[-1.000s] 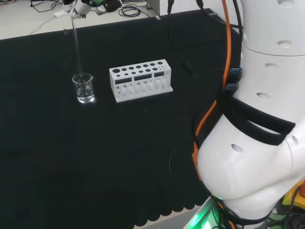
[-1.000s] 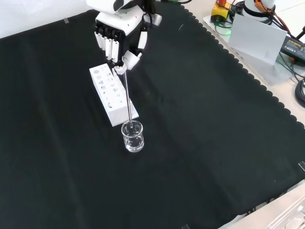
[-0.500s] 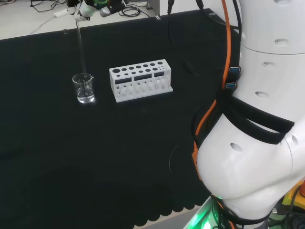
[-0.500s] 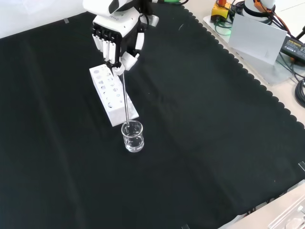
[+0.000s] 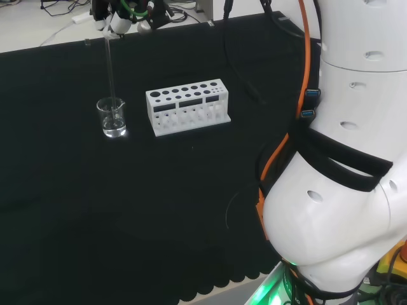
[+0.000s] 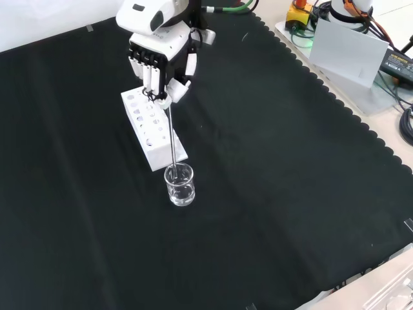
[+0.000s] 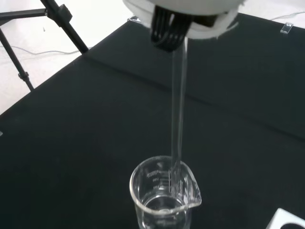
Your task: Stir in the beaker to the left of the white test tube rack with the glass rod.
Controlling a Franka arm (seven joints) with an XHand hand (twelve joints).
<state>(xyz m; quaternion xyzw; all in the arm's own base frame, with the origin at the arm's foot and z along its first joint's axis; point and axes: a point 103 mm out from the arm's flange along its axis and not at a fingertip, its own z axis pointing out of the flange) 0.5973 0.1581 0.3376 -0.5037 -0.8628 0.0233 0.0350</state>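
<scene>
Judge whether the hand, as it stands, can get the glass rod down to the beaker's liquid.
Probably yes: the hand pinches the glass rod above the beaker, its tip already inside the rim, with nothing between; the rack stands aside.

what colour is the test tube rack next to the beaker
White; the test tube rack shows best in the head view, standing right of the beaker.

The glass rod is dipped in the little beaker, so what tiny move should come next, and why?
Probably a small move of the hand straight down: its fingers pinch the glass rod, whose tip already sits inside the beaker beside the white rack, so the rod must still be lowered into the liquid.
</scene>
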